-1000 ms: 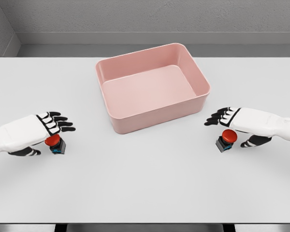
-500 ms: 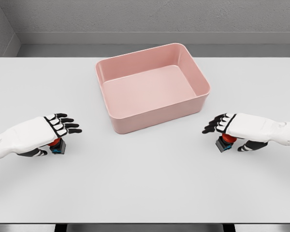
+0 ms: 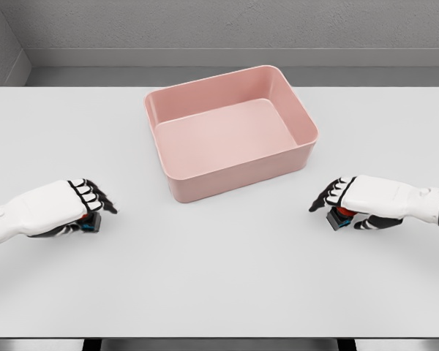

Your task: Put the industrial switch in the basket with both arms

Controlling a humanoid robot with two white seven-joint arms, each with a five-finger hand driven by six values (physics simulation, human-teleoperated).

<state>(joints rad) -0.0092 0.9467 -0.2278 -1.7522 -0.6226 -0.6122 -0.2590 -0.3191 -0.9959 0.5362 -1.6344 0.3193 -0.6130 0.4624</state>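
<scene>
Two industrial switches sit on the white table (image 3: 227,278), one under each hand. The left hand (image 3: 55,206) curls its fingers over the left switch (image 3: 91,223); the right hand (image 3: 366,197) clasps the right switch (image 3: 339,217). Between them, farther back, stands the pink basket (image 3: 177,186). Grey walls (image 3: 205,25) rise behind.

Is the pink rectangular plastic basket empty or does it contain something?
Empty: the pink rectangular plastic basket shows only its bare floor.
</scene>
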